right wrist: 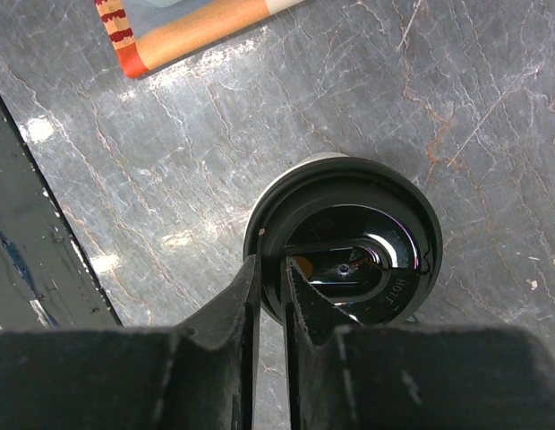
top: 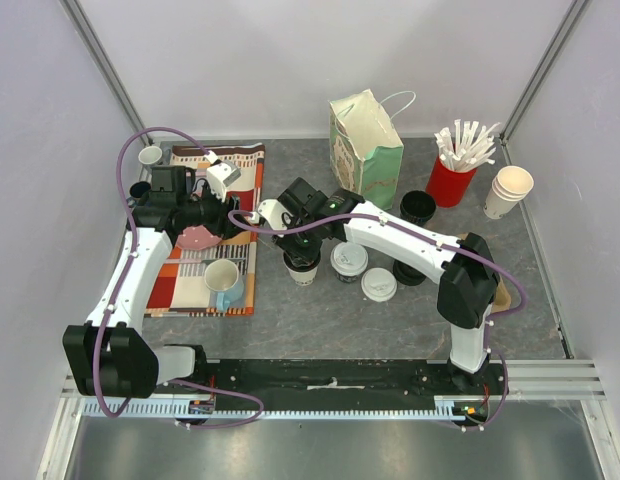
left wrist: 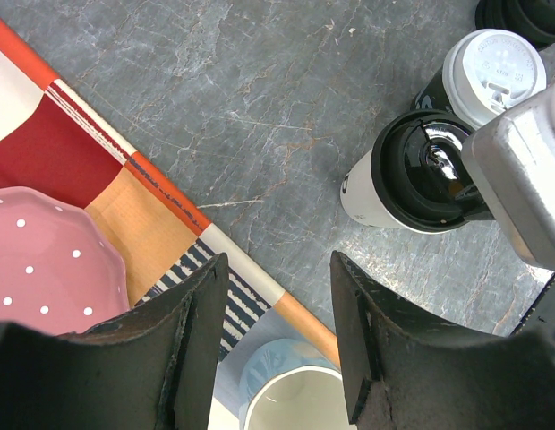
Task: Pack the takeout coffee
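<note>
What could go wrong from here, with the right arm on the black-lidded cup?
1. The right pincer appears to pinch only the rim of the black lid. A lift could pop the lid off or tip the cup and spill it.
2. A white-lidded cup stands right beside it. A swing towards the paper bag could knock that cup over.
</note>
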Robot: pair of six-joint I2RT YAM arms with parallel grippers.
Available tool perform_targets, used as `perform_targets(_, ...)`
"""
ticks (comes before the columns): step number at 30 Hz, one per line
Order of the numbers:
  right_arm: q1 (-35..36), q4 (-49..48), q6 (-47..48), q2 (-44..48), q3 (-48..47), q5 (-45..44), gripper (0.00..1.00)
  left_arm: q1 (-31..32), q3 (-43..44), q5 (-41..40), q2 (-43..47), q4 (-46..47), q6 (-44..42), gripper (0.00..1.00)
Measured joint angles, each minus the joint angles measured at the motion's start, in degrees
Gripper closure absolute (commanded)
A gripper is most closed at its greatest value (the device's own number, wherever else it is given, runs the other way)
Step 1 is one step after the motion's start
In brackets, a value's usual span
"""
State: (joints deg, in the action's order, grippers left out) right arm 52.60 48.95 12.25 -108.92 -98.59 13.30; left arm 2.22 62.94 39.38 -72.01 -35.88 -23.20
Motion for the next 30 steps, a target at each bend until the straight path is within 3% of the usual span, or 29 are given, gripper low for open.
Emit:
perform_targets(7,0.00,0.00,-0.09,0.00,0.00,-0.11,0.60,0.00,0.00,0.09,0.00,0.00,0.00,0.44)
perform_targets(30,0.00,0.04,0.00,0.20,-0.98,-0.09,0.40,0.00,0.00,1.86,-0.61,-0.92,-0.04,0.41)
